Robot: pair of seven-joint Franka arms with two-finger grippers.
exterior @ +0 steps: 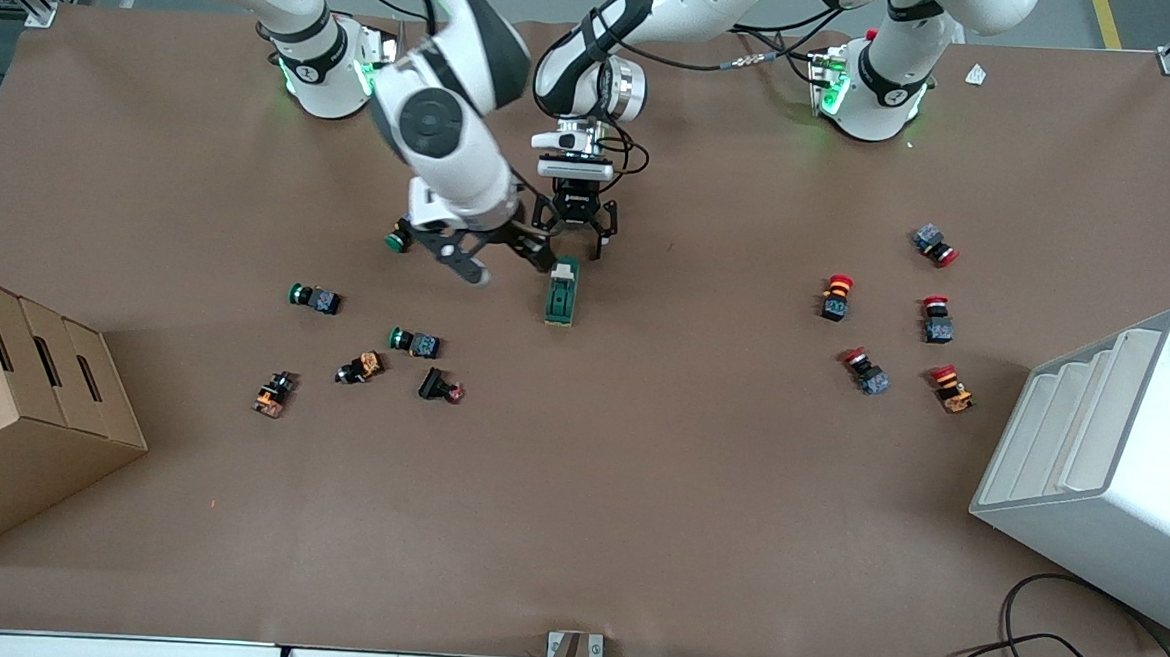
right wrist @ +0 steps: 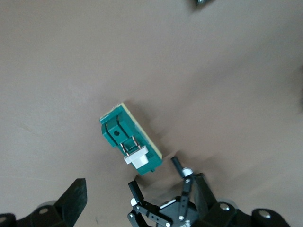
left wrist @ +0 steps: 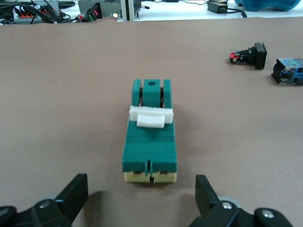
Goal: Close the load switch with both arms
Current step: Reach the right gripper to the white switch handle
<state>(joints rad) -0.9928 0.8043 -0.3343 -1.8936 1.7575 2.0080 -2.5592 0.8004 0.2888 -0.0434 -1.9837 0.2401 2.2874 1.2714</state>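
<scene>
Load switch [exterior: 562,291] lies on the table [exterior: 637,491], white lever [left wrist: 151,117] up; left pincer [exterior: 576,236] and right pincer [exterior: 504,254] spread wide beside it

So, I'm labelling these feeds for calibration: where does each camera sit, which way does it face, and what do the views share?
Front view: high across the table, facing both bases; shows both arms, the left tool and right tool over the load switch.
Left wrist view: on the left wrist, looking along the table at the load switch; its own open fingers show.
Right wrist view: on the right wrist, looking down at the load switch; its own finger and the left tool show.
Shared: the load switch in all three.
</scene>
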